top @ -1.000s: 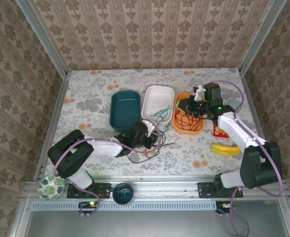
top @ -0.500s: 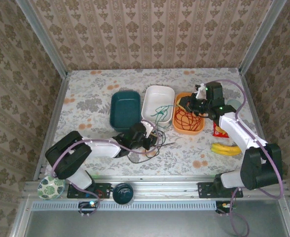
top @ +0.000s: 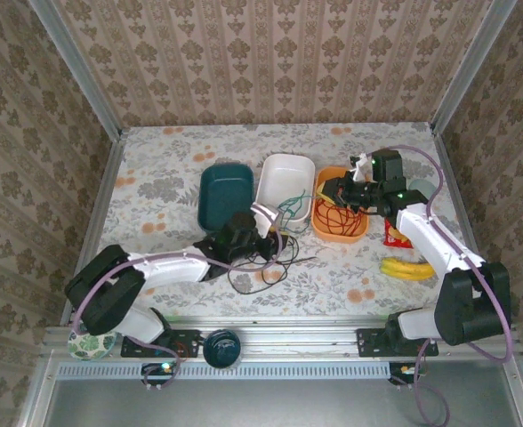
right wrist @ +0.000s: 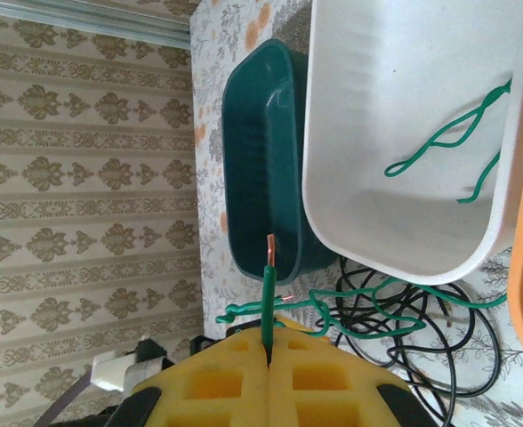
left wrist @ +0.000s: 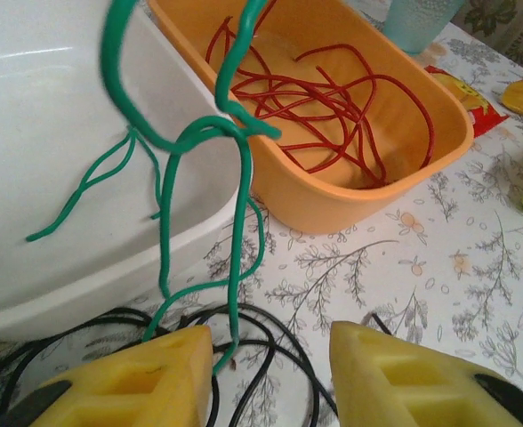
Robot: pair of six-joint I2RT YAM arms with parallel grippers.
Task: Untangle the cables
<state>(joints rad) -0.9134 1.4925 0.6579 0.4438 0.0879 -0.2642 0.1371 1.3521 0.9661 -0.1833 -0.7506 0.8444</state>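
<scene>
Red cables lie coiled in the orange tray. A green cable runs from the white tray out over its rim, down to a loop of black cables on the table. My left gripper is open just above the black cables; the green cable hangs beside its left finger, not pinched. My right gripper is shut on the green cable's end, whose bare copper tip sticks out past the fingers.
A dark green tray sits left of the white one. A banana, a red packet and a teal cup are at the right. Two bowls rest by the arm bases.
My left gripper has opened and risen slightly, its elbow swinging out left. The right gripper keeps its grip on the green cable end and has barely moved.
</scene>
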